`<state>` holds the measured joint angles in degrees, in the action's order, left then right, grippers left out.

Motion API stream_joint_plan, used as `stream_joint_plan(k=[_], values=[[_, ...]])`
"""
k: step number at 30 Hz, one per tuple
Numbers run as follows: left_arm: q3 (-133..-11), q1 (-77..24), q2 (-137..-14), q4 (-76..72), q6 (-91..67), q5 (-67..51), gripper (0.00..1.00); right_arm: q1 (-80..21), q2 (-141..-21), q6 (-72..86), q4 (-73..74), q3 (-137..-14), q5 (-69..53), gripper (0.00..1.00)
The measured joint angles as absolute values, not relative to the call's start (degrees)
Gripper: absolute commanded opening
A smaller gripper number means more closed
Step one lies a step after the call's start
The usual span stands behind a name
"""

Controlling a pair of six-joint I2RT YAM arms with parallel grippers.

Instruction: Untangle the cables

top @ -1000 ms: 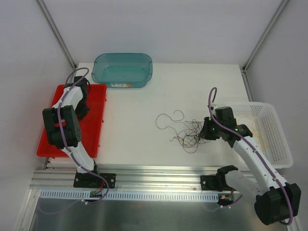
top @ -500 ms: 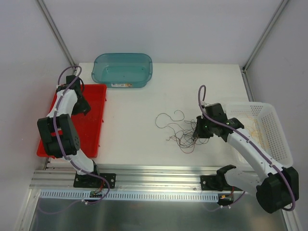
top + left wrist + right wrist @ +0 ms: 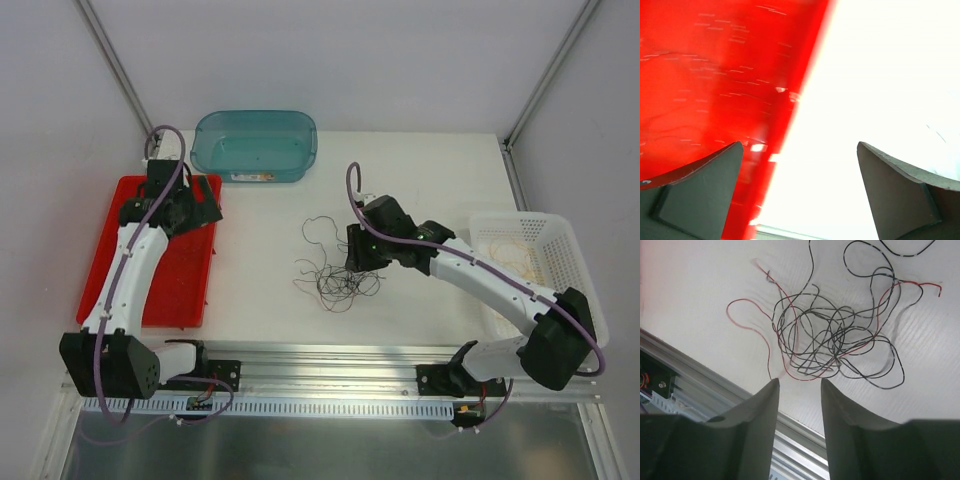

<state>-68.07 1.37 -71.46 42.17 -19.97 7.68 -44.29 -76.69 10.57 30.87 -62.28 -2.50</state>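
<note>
The cables (image 3: pixel 338 281) lie as a loose tangle of thin black and red wires on the white table, near the centre. The right wrist view shows them as a knot of loops (image 3: pixel 832 337) with red ends trailing out. My right gripper (image 3: pixel 356 252) hovers at the tangle's right edge. Its jaws (image 3: pixel 799 382) stand partly open with nothing between them, the tips just short of the wires. My left gripper (image 3: pixel 203 213) is over the right rim of the red tray (image 3: pixel 110 285), wide open (image 3: pixel 799 146) and holding nothing. Thin yellow-orange wire (image 3: pixel 508 250) lies in the white basket.
A teal bin (image 3: pixel 255 145) stands at the back of the table. The white basket (image 3: pixel 575 290) sits at the right edge. The red tray (image 3: pixel 710 70) fills the left side. A metal rail (image 3: pixel 320 365) runs along the near edge.
My right arm swept left, the tangle moved left with it, and its jaws parted. My left gripper opened wide and swung toward the tray's right rim.
</note>
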Motion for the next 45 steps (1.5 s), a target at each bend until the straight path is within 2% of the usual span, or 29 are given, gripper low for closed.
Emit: stream_joint_plan(k=[1, 5, 13, 16, 21, 26, 30, 37, 38, 41, 42, 43, 45], values=[[-67.42, -1.21, -69.45, 42.15, -20.29, 6.39, 0.99, -44.69, -77.25, 10.81, 30.48, -62.43, -2.33, 0.5], [-65.17, -9.08, -64.42, 42.3, -23.27, 1.83, 0.99, -45.04, -76.97, 11.97, 30.13, -62.41, -1.8, 0.62], [-61.08, -28.4, -64.64, 41.39, -33.98, -2.48, 0.95, -45.01, -68.25, 12.1, 29.82, -58.61, 2.96, 0.63], [-61.14, -36.97, -68.25, 39.31, -36.14, -2.33, 0.88, -44.82, -66.72, 12.16, 29.74, -55.96, 4.21, 0.63], [-62.04, -48.1, -78.02, 37.58, -36.73, -1.83, 0.85, -44.66, -66.46, 12.64, 29.28, -51.55, 4.97, 0.62], [-62.54, -54.5, -85.67, 36.6, -35.77, 0.49, 0.77, -43.57, -65.98, 13.61, 28.18, -47.79, 5.43, 0.62], [-62.52, -55.9, -87.99, 35.92, -33.45, 1.41, 0.71, -41.63, -64.25, 14.63, 27.44, -45.36, 5.85, 0.62], [-60.45, -56.86, -92.01, 31.64, -30.92, 2.11, 0.51, -38.52, -61.32, 17.21, 24.99, -42.68, 5.63, 0.62], [-60.07, -57.01, -92.49, 31.33, -30.94, 2.13, 0.43, -38.35, -61.32, 17.54, 24.67, -42.41, 5.54, 0.62], [-58.81, -57.08, -93.65, 30.61, -30.83, 2.09, 0.29, -38.15, -61.34, 18.9, 23.68, -41.87, 5.15, 0.62], [-58.43, -57.08, -93.65, 30.57, -30.89, 2.07, 0.13, -38.15, -61.43, 19.29, 23.11, -41.76, 5.06, 0.62], [-58.22, -57.06, -93.62, 30.59, -31.09, 2.07, 0.03, -38.15, -61.67, 19.7, 22.68, -41.76, 4.91, 0.62], [-58.0, -57.06, -93.54, 30.24, -30.83, 2.04, 0.0, -38.15, -62.37, 20.51, 21.56, -41.76, 4.54, 0.62]])
